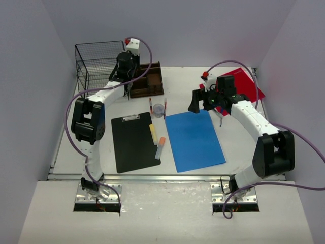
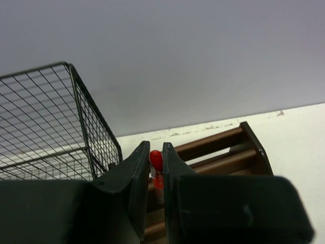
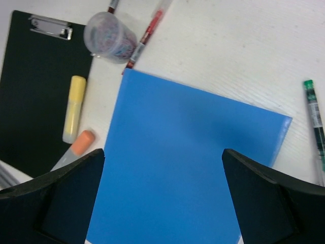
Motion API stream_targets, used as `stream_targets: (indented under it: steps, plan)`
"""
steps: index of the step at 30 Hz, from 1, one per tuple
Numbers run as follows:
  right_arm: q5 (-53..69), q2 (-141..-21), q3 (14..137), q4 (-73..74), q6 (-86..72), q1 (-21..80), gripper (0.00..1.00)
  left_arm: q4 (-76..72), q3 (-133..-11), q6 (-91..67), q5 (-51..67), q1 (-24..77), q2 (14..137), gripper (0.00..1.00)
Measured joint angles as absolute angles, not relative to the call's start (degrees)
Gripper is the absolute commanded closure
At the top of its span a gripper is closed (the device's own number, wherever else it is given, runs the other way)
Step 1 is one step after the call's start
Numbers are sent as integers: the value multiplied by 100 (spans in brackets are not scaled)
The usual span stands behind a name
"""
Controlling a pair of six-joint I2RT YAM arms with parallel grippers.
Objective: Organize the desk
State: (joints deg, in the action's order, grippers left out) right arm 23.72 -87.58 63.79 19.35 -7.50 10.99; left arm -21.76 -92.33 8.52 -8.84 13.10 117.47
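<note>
The white desk point(image 1: 76, 147) carries scattered stationery. My left gripper point(image 1: 125, 63) is at the far left, over the brown wooden organizer point(image 1: 151, 79). In the left wrist view it point(image 2: 155, 148) is shut on a red-capped pen point(image 2: 157, 163), held above the organizer's slots point(image 2: 223, 152). My right gripper point(image 1: 196, 103) hangs open and empty over the far edge of a blue folder point(image 1: 194, 141). The right wrist view shows its jaws point(image 3: 163, 152) wide apart above that folder point(image 3: 188, 162).
A black wire basket point(image 1: 96, 65) stands left of the organizer. A black clipboard point(image 1: 133, 143) bears a yellow highlighter point(image 1: 153, 133), with an orange-capped marker point(image 1: 161, 147) beside it. A clear cup point(image 1: 159, 110) sits between two red pens point(image 1: 151, 104). A red folder point(image 1: 244, 84) lies at the far right, and a green pen point(image 3: 316, 124) right of the blue folder.
</note>
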Motion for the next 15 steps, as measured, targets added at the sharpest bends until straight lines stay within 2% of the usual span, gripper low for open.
stream_targets:
  steps: [5, 8, 9, 12, 13, 14, 15]
  plan:
    - [1568, -9018, 6540, 2039, -854, 1093, 8, -1988, -9056, 607, -883, 1309, 11747, 88]
    - [1077, -9104, 6582, 2103, -929, 1056, 19, -1890, -9054, 424, -877, 1308, 11747, 78]
    - [927, -9112, 6582, 2133, -944, 1027, 26, -1845, -9054, 370, -875, 1308, 11747, 72]
    - [538, -9117, 6582, 2174, -977, 890, 40, -1716, -9054, 239, -857, 1308, 11747, 60]
    - [389, -9127, 6582, 2188, -966, 841, 44, -1675, -9054, 175, -844, 1308, 11747, 52]
    - [263, -9141, 6582, 2203, -960, 803, 46, -1646, -9054, 110, -827, 1308, 11747, 43]
    - [127, -9173, 6582, 2218, -946, 759, 47, -1619, -9054, 62, -789, 1308, 11744, 43]
